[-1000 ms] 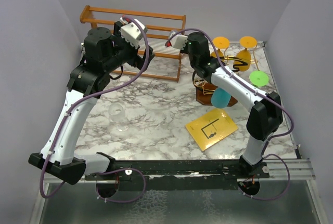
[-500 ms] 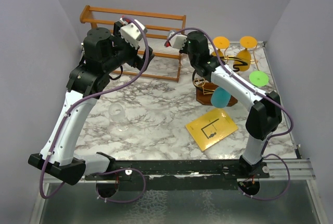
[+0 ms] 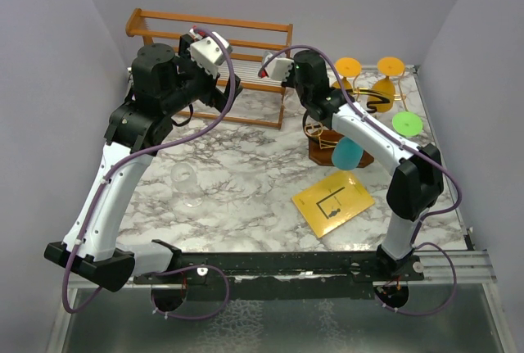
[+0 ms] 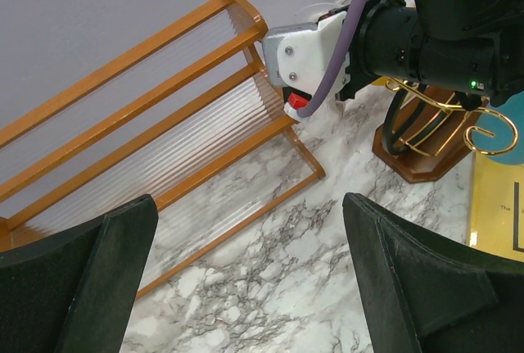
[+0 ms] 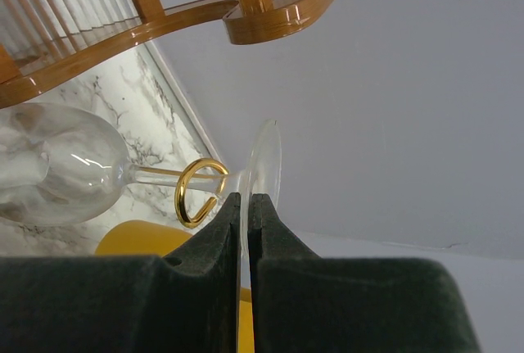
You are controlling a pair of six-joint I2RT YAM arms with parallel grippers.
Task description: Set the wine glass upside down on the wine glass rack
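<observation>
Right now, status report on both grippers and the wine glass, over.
Left gripper open, empty. Right gripper shut on the wine glass foot. Stem at a gold hook of the wine glass rack. Coloured glasses hang there too.

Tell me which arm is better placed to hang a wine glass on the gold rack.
Right: its fingers are shut on a wine glass foot beside a rack hook; left fingers open.

From my end I see plain lavender walls [image 3: 41, 83] all round, a white marble tabletop [image 3: 246, 181], and a wooden slatted shelf [image 4: 188, 142] at its far-left corner.
</observation>
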